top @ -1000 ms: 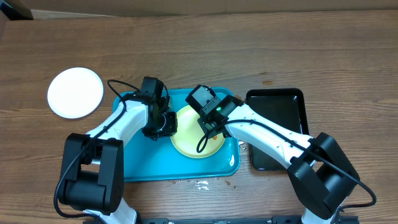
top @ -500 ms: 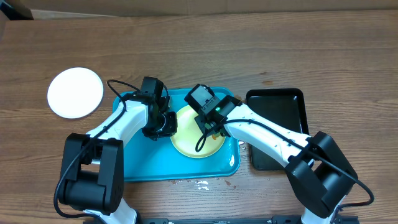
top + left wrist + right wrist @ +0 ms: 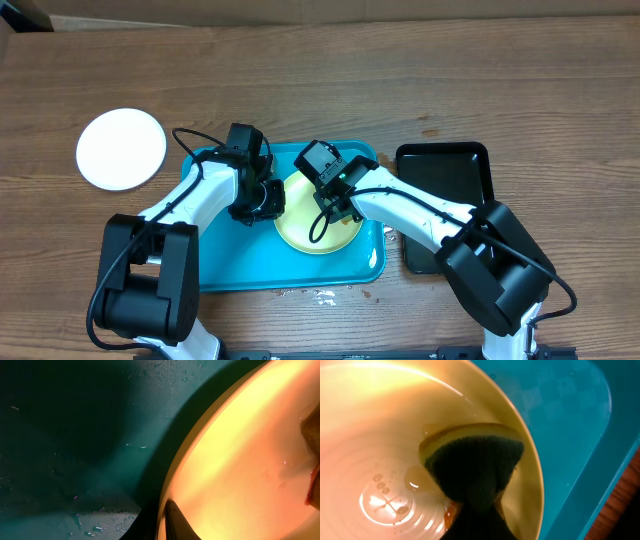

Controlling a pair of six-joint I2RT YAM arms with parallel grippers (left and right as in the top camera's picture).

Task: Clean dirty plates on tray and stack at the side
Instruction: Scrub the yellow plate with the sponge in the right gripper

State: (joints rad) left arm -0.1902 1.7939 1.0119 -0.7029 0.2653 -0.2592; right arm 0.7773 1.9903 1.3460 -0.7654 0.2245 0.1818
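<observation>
A pale yellow-green plate [image 3: 300, 236] lies on the turquoise tray [image 3: 225, 272]. My left gripper [image 3: 268, 200] is at the plate's left rim, and in the left wrist view one finger [image 3: 176, 521] lies over that rim [image 3: 235, 460], so it looks shut on it. My right gripper [image 3: 334, 206] is shut on a sponge [image 3: 472, 467] with a dark green scouring face and a yellow layer, pressed onto the wet plate [image 3: 380, 435]. A brown smear [image 3: 451, 513] shows beside the sponge. A white plate [image 3: 121, 149] lies on the table at the far left. No third plate shows.
A smaller glossy black tray [image 3: 447, 170] lies right of the turquoise tray, partly under my right arm. White flecks [image 3: 322, 295] lie on the wooden table at the tray's front edge. A cardboard edge [image 3: 300, 10] runs along the back.
My right gripper with the sponge has slid a little to the left across the plate. The left arm and the plate have not moved.
</observation>
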